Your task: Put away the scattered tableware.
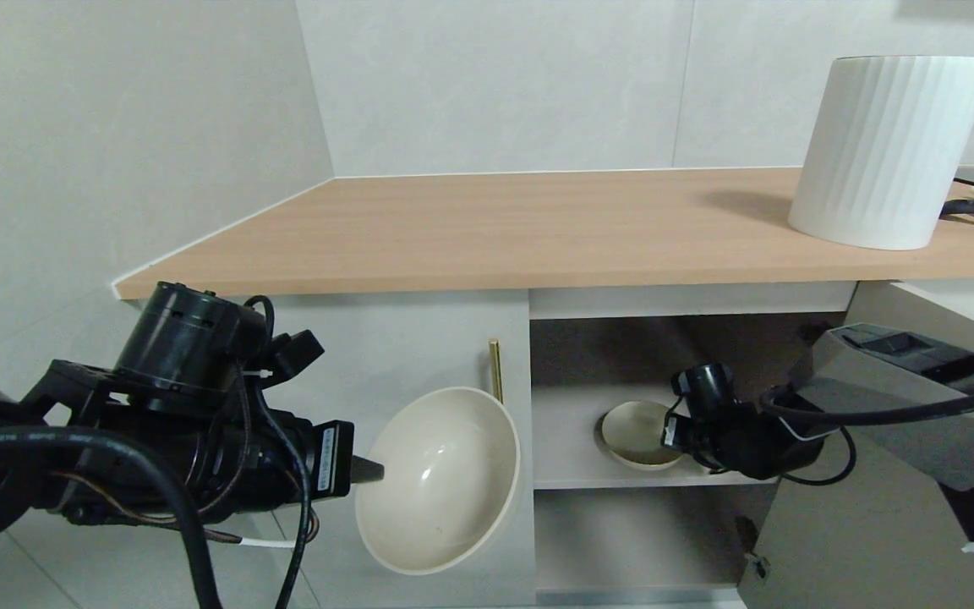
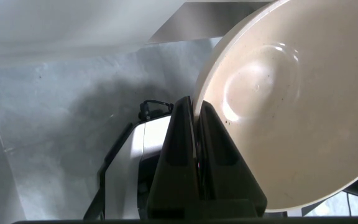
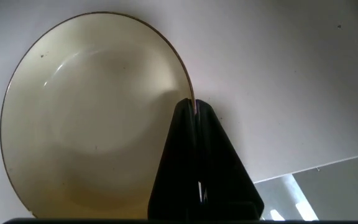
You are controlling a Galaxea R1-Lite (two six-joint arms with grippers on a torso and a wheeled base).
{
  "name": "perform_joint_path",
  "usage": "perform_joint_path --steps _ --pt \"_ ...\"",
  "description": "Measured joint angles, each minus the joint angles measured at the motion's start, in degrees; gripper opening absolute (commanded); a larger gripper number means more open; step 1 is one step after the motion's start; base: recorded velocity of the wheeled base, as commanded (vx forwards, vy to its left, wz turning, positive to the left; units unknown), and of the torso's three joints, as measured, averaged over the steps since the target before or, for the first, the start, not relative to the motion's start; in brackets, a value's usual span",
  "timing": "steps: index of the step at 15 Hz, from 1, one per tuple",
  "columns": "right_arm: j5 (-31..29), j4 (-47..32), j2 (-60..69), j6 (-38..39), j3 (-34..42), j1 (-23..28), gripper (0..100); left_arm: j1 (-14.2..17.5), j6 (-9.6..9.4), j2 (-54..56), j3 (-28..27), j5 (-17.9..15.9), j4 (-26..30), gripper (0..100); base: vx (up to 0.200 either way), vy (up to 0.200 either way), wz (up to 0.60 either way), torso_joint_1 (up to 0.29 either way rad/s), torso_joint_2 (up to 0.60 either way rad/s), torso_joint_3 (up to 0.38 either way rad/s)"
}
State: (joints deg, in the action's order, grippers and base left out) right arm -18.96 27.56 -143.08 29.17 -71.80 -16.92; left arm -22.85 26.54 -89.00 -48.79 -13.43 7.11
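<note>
Left gripper (image 1: 371, 470) clamped shut on big bowl (image 1: 440, 478) rim, bowl tipped up in front of door (image 1: 419, 347) — right gripper (image 1: 670, 433) pinching small bowl (image 1: 632, 433) rim, down at shelf (image 1: 563, 463) inside cabinet.

Even bright light; canister (image 1: 889, 152) casts soft shadow; cabinet (image 1: 622, 347) interior dim

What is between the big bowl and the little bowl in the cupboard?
In the head view, the edge of the closed cupboard door lies between the big bowl and the little bowl, with its gold handle beside the big bowl's rim.
</note>
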Motion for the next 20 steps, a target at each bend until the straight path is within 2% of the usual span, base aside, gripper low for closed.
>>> perform_joint_path --steps 1,9,12,15,17,18,20 --pt "0.0 0.0 -0.05 0.0 -0.05 0.0 100 0.0 -0.02 0.0 0.0 0.05 0.0 0 0.0 0.0 0.0 0.0 0.0 0.0" --pt "-0.01 -0.06 0.16 0.44 0.09 0.0 100 0.0 -0.02 -0.02 -0.24 0.0 -0.02 0 0.0 0.0 0.0 0.0 0.0 0.0" --pt "0.29 -0.22 1.66 0.35 2.32 -0.28 100 -0.57 -0.1 -0.66 -0.49 0.17 -0.66 0 0.0 0.0 0.0 0.0 0.0 0.0" --pt "2.1 -0.77 7.22 -0.74 8.5 -1.18 100 -3.83 -0.22 -2.69 -0.88 0.77 -1.41 0 0.0 0.0 0.0 0.0 0.0 0.0" --pt "4.6 -3.34 13.9 -2.82 12.82 -2.17 100 -6.97 -0.32 -4.73 -1.99 3.23 -1.45 0 0.0 0.0 0.0 0.0 0.0 0.0" --pt "6.21 -5.71 18.14 -4.11 14.28 -2.8 100 -8.08 -0.55 -5.89 -3.0 4.44 -1.45 0 0.0 0.0 0.0 0.0 0.0 0.0" --pt "9.11 -16.7 27.65 -6.53 14.73 -5.62 100 -9.68 -1.85 -8.48 -4.46 6.84 -1.26 0 0.0 0.0 0.0 0.0 0.0 0.0"
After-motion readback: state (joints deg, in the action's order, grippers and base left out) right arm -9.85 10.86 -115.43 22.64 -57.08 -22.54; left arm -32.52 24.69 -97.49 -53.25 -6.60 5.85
